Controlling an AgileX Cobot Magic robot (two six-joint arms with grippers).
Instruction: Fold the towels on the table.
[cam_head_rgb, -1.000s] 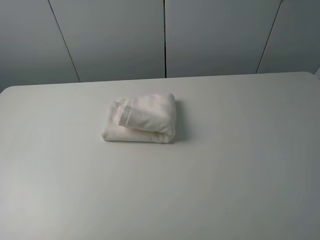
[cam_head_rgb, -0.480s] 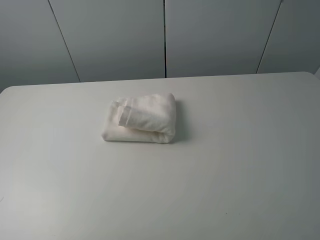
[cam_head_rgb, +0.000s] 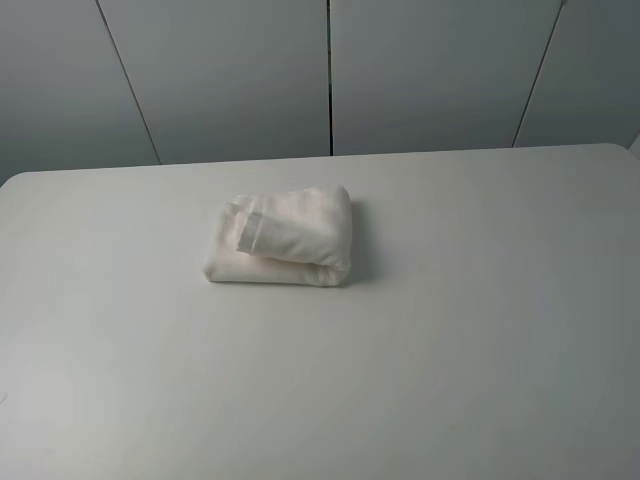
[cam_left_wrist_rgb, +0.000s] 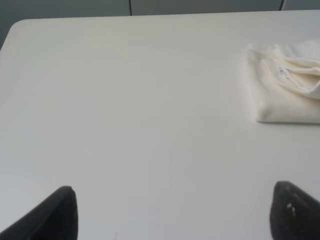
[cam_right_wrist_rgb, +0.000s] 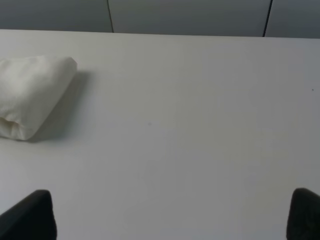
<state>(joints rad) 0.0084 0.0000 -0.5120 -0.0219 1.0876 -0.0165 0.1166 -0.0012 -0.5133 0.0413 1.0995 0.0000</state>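
Towel (cam_head_rgb: 282, 240) first: in the exterior high view it sits as a compact folded bundle a little left of the middle of the table (cam_head_rgb: 480, 350), toward the far edge, with a rolled upper layer lying over a flatter base and the woven border band showing at the bundle's left end. Neither arm reaches into this view, which suggests both are drawn back toward the near side — probably because the folding is judged finished or nearly so. In the left wrist view the left gripper (cam_left_wrist_rgb: 175, 215) shows only its two dark fingertips (cam_left_wrist_rgb: 57, 215), set wide apart with bare tabletop between them and nothing held; the towel (cam_left_wrist_rgb: 285, 85) lies well apart from it, its small label with dark print facing the camera. In the right wrist view the right gripper (cam_right_wrist_rgb: 172, 217) is likewise spread wide and empty, only the tips at the frame's corners visible, and the towel (cam_right_wrist_rgb: 32, 95) appears as a smooth rounded fold, well away across the bare table (cam_right_wrist_rgb: 200, 100). The bundle looks loose rather than crisp — a tidier fold would call for pressing the top layer flat.
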